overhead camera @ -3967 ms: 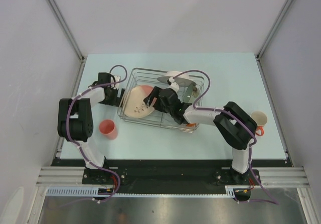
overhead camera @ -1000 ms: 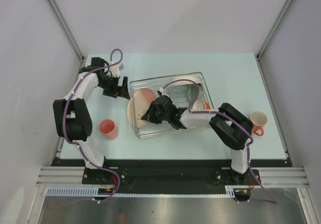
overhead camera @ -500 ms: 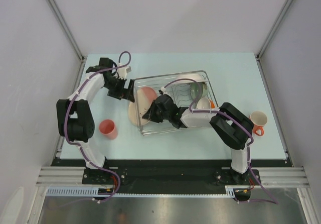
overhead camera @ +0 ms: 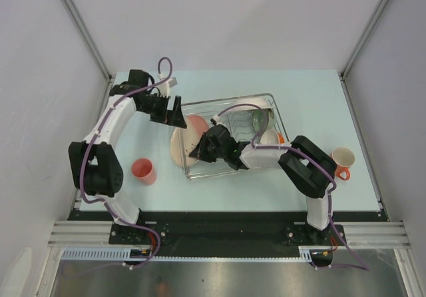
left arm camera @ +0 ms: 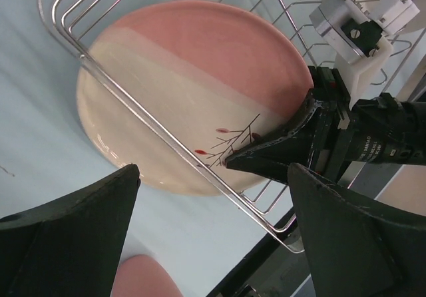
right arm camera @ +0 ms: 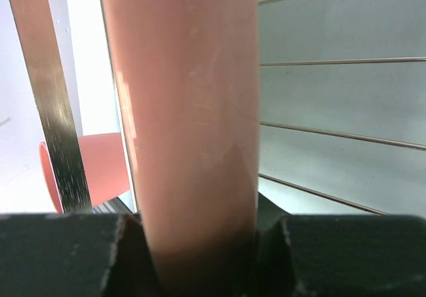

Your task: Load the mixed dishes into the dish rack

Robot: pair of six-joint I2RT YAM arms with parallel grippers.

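Observation:
The silver wire dish rack (overhead camera: 274, 108) sits mid-table. A large pinkish-white plate (overhead camera: 181, 142) leans at its left end, its edge reaching past the rim wire (left arm camera: 133, 114). My right gripper (overhead camera: 198, 152) is shut on the plate's near rim; in the right wrist view the plate's edge (right arm camera: 193, 110) fills the gap between the pads. My left gripper (overhead camera: 175, 114) hovers open over the rack's far left corner, with the plate (left arm camera: 193, 84) below it. A pale green bowl (overhead camera: 259, 118) stands in the rack's right end. A coral-pink cup (overhead camera: 144, 171) stands on the table, left of the rack.
A white-inside orange cup with a handle (overhead camera: 343, 159) stands on the table at the right, beside the right arm's elbow. Another white and orange dish (overhead camera: 269, 137) lies in the rack's right end. Grey walls close in the table on three sides.
The left gripper has swung right and now hangs over the rack's far left corner. The rack has turned slightly. The right gripper keeps its hold on the plate.

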